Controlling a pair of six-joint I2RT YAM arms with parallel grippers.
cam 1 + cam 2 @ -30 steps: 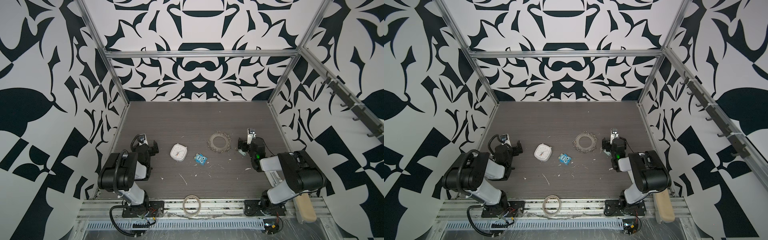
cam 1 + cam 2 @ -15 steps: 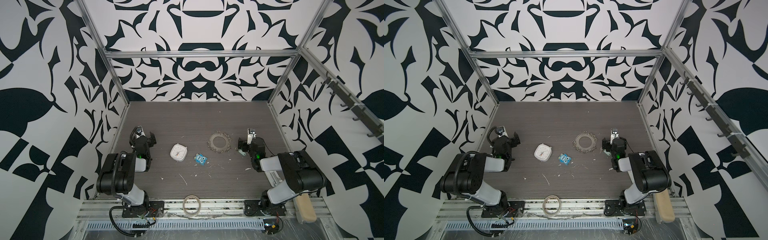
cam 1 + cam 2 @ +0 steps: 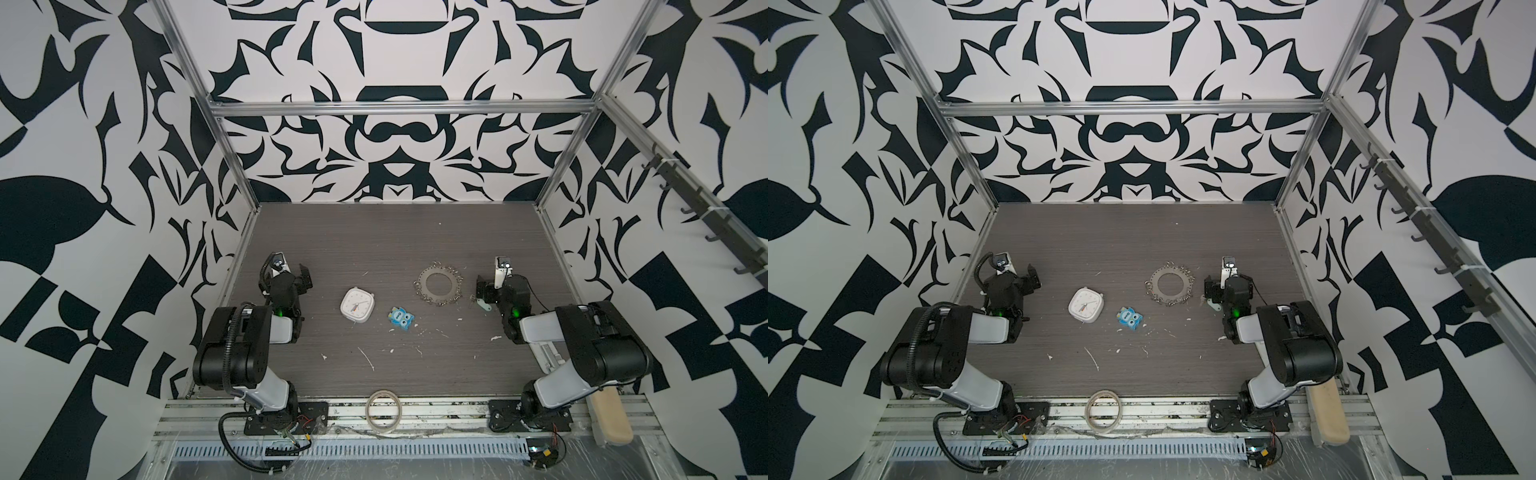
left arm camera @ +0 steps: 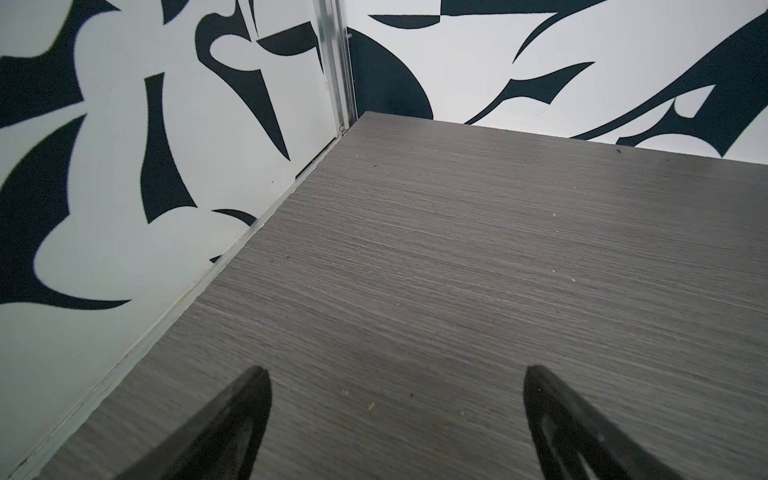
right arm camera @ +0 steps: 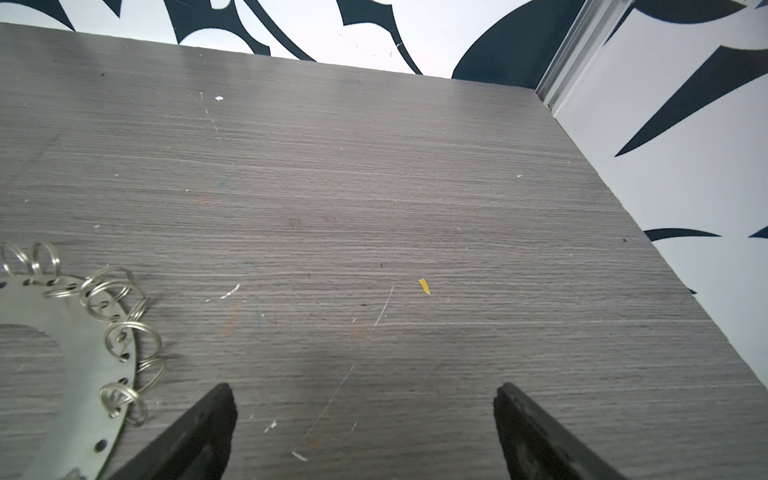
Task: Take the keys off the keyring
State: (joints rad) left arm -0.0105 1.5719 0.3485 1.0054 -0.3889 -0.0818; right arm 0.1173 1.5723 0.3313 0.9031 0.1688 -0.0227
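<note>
Keys, a small silver metal key joined to a pale mint-green oblong plastic tag (image 3: 483,306), are gripped by neither claw. The right gripper (image 5: 365,388) is held spread wide and empty over the bare grey tabletop (image 5: 415,208), unmoved since a second ago. The left gripper (image 4: 395,376), equally spread and empty, has been turned since then to face the far-left corner, at 11 o'clock. The keys are laid just beside the right gripper, at 4 o'clock of the flat silver perforated metal keyring (image 3: 421,285) and apart from it.
</note>
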